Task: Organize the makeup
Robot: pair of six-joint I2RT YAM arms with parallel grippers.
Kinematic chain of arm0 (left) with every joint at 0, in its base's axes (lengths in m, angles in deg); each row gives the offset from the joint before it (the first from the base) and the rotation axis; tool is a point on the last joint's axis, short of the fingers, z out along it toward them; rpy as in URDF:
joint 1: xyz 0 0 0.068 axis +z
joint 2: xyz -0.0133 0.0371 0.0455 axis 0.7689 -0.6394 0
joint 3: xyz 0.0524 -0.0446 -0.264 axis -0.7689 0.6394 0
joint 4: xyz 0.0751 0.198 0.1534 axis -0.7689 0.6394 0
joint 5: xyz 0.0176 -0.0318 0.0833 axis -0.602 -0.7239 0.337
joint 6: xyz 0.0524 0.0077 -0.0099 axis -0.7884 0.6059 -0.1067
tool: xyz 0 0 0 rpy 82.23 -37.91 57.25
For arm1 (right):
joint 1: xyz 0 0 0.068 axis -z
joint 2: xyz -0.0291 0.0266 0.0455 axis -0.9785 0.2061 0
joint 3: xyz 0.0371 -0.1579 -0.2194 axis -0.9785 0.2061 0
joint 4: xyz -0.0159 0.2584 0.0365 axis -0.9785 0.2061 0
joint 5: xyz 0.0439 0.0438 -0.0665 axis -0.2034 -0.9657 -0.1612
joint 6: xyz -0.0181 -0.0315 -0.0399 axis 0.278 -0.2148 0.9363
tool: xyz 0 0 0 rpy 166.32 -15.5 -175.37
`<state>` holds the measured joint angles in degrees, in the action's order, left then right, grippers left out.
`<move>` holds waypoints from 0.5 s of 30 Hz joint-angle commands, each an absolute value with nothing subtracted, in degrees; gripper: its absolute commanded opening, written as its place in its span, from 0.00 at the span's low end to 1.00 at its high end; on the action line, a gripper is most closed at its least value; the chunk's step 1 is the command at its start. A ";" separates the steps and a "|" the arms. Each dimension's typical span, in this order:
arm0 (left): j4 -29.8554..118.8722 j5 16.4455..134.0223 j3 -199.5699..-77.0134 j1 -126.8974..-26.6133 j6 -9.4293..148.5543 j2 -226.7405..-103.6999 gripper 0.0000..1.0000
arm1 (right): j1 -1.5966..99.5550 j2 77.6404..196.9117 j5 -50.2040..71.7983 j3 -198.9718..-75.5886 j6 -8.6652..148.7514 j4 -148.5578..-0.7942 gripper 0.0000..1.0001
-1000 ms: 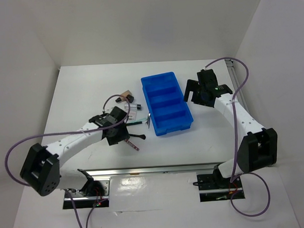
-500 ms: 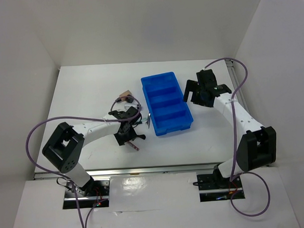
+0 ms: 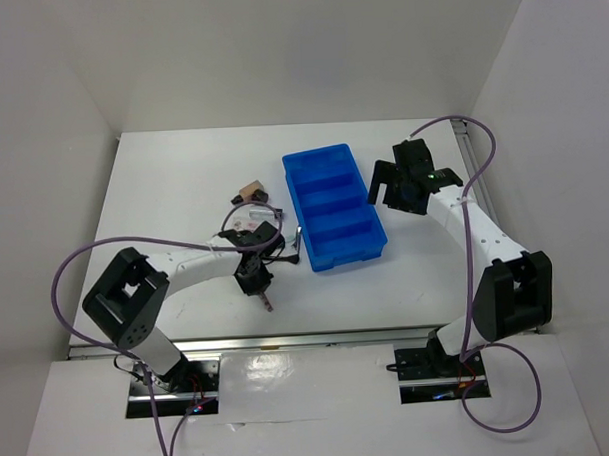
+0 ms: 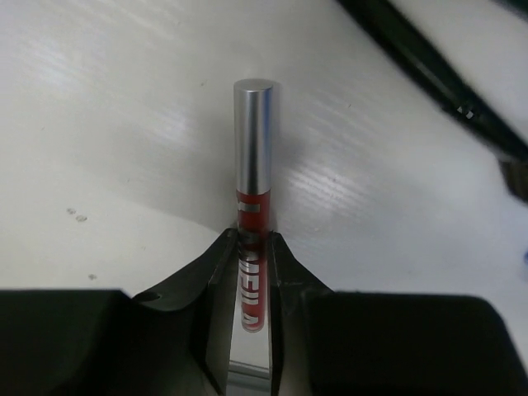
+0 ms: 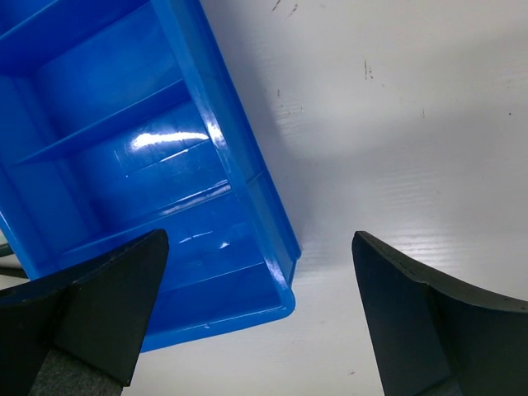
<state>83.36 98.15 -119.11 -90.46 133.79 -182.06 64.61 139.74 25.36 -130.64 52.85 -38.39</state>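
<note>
My left gripper [image 4: 250, 247] is shut on a slim red lip-gloss tube [image 4: 251, 206] with a silver cap, which lies on the white table and points away from me. In the top view this gripper [image 3: 256, 280] is left of the blue tray's near corner, with the tube's end [image 3: 268, 302] sticking out towards the near edge. A tan bottle with a black cap [image 3: 248, 193] and a small clear vial [image 3: 267, 211] lie behind it. A thin dark makeup brush lies just beyond the tube. My right gripper [image 5: 257, 247] is open and empty above the tray's right edge.
The blue compartment tray [image 3: 351, 262] sits mid-table, and its compartments look empty in the right wrist view [image 5: 247, 165]. White walls enclose the table on three sides. A metal rail runs along the near edge [image 3: 308, 338].
My left gripper has moved right and towards the near edge, onto the red tube, and its arm has folded in. The right arm has not moved.
</note>
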 commanded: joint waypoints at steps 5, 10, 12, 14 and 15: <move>93.01 101.85 -122.01 -93.49 137.69 -173.59 0.07 | 64.48 140.30 26.79 -130.64 53.48 -38.27 1.00; 98.99 105.37 -126.76 -93.50 136.91 -166.82 0.00 | 64.48 140.31 26.79 -130.64 53.48 -38.27 1.00; 98.04 106.43 -129.66 -93.50 132.36 -165.31 0.00 | 64.48 139.78 26.79 -130.64 53.48 -38.27 1.00; 94.45 105.65 -131.78 -93.50 121.92 -164.61 0.00 | 64.48 139.78 26.18 -130.64 53.48 -38.27 1.00; 89.73 104.95 -134.21 -93.50 117.96 -165.39 0.00 | 64.48 139.26 26.17 -130.64 52.87 -38.27 1.00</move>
